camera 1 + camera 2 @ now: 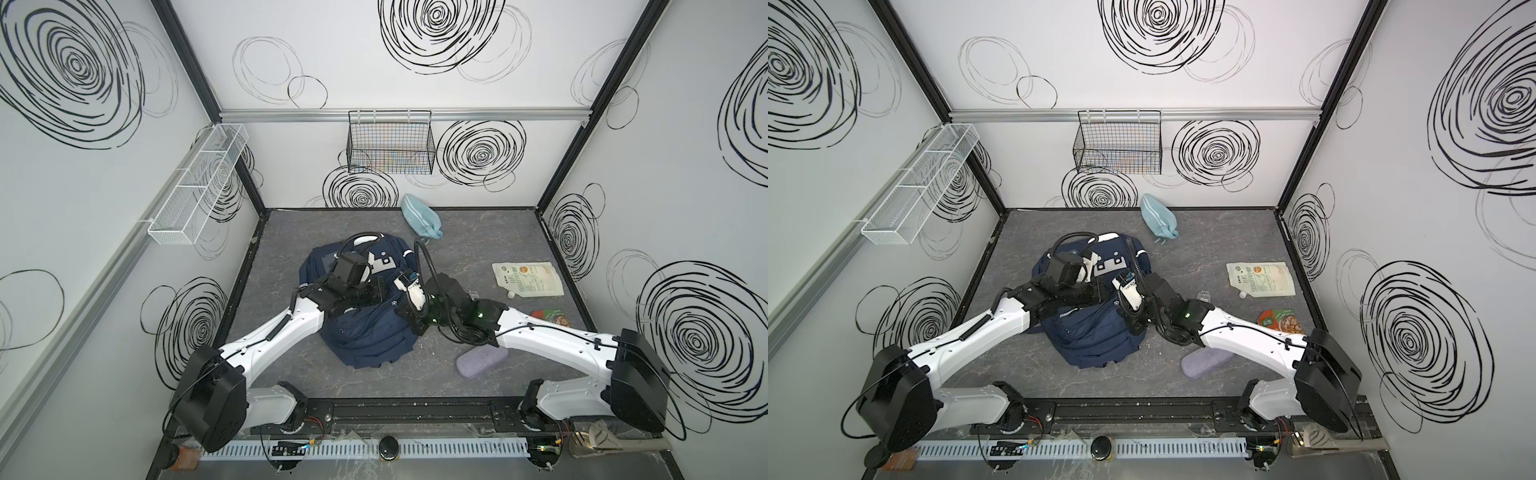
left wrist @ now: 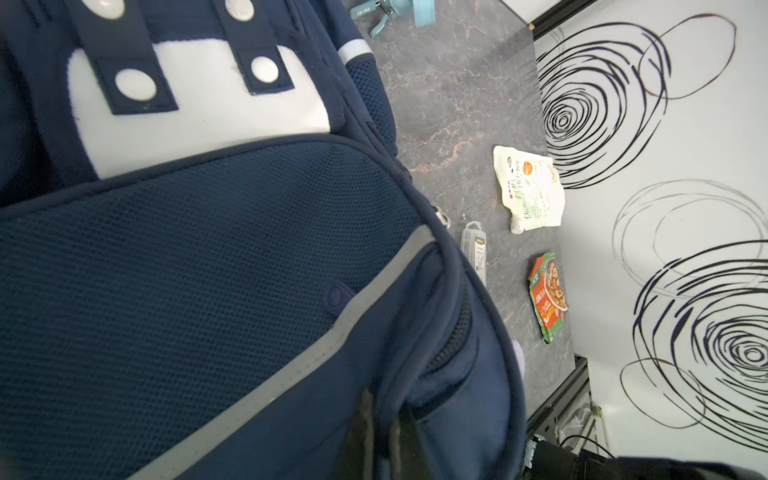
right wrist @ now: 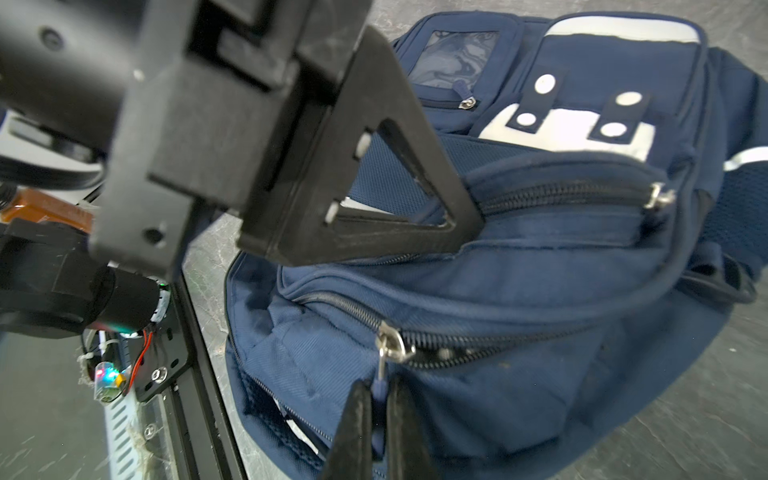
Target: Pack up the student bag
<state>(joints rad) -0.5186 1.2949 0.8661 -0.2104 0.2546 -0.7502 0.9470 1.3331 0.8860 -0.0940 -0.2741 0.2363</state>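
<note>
Left gripper (image 2: 384, 436) pinched shut on front-pocket fabric of student bag (image 1: 365, 332), which lies at middle of table (image 1: 478, 232). I use that as anchor, cloth taut. Right gripper (image 3: 380, 419) clamped on zipper pull (image 3: 379, 380). I'd drag along track, not upward, in 1 steady sweep. White pouch (image 1: 528, 278), right of bag, not yet packed.

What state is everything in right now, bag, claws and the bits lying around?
student bag, lying front up, front pocket partly unzipped
right gripper, shut on zipper pull
left gripper, shut on student bag fabric
purple case, closed, lying flat
white spouted pouch, lying flat
red and green packet, lying flat
light blue pouch, lying loose
</note>
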